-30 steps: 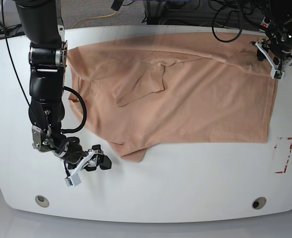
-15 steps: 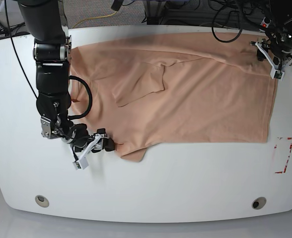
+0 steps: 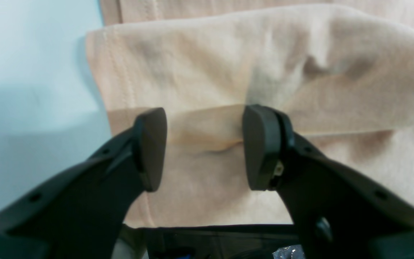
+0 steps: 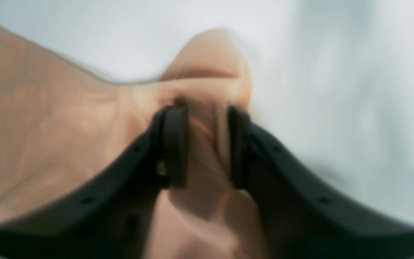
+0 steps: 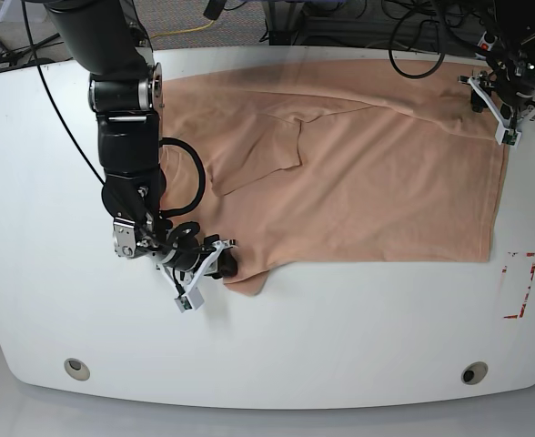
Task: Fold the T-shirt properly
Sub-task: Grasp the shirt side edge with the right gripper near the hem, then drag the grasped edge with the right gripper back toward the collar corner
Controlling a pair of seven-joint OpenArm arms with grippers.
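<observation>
A: Where does the T-shirt [image 5: 358, 173] lie?

B: Spread across the far half of the white worktop [image 5: 340, 337], reaching from the arm on the base view's left almost to the edge on its right. One sleeve is folded in over the body, and a small lobe of cloth sticks out toward the near side at the lower left.

A: And the right end effector [image 5: 215, 269]?

B: Low at that lobe. In its wrist view the right end effector [image 4: 203, 144] has a ridge of cloth bunched up between its dark fingers [image 4: 174, 144], with the fingers drawn close on either side. That picture is blurred, so I would say it looks to be pinching the fold, though I cannot tell for certain that the pads press on it.

A: The left one?

B: The left end effector [image 5: 502, 107] sits at the far corner of the shirt on the base view's right. Its own view shows the left end effector [image 3: 203, 147] with the fingers [image 3: 261, 147] spread apart over a doubled layer at the stitched hem, cloth showing between them, bare worktop [image 3: 31, 90] beside the hem. Nothing is clamped there.
</observation>
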